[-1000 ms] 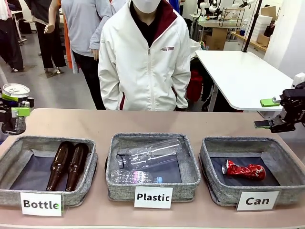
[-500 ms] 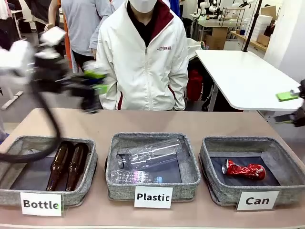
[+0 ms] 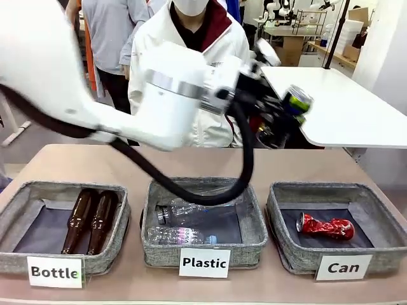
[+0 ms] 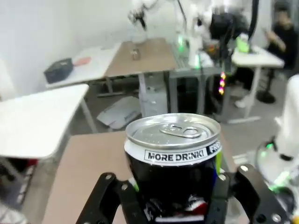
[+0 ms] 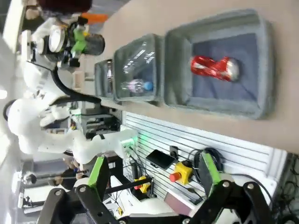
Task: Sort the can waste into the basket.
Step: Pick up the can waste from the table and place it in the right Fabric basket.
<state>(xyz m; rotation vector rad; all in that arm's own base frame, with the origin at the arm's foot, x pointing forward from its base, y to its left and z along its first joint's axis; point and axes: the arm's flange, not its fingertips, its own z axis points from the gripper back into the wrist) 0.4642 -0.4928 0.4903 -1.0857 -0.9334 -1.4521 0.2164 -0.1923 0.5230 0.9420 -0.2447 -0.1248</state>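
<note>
Clamped between the fingers of the left gripper [image 4: 174, 196] is the black drink can [image 4: 174, 161], held upright in the left wrist view, its silver lid and pull tab facing up and a white band of print around its shoulder. In the front view the same can [image 3: 296, 100] is seen tilted, carried in the air at about 1 o'clock of the middle basket, above the table [image 3: 254, 162] and up and to the left of the "Can" basket [image 3: 280, 244]. The white left arm [image 3: 127, 95] is stretched across the scene from 9 o'clock, blurred.

The "Can" basket, grey felt walls with a dark flat base, is seen to hold the crushed shiny red can [image 3: 325, 226], lying on its side. Clear plastic bottles [image 3: 200, 210] lie in the "Plastic" basket [image 3: 149, 244]; two brown glass bottles [image 3: 91, 219] lie side by side in the "Bottle" basket [image 3: 121, 222].

The right gripper [image 5: 152, 179] is recorded with its green-padded fingers wide apart, nothing between them.
</note>
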